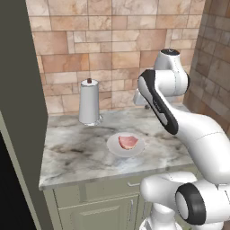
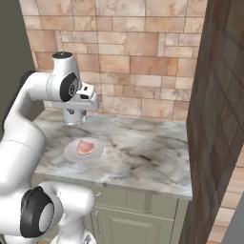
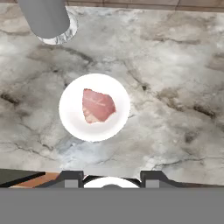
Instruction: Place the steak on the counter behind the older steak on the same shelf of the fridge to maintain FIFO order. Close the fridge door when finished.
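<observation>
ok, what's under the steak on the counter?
The steak lies on a round white plate, which sits flat on the marbled counter. The plate's middle beneath the meat is covered, so anything there can't be seen.

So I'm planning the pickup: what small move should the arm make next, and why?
Probably lower the gripper straight down toward the steak. The steak lies untouched on the white plate on the counter, and the hand hangs well above it with nothing between its fingers.
</observation>
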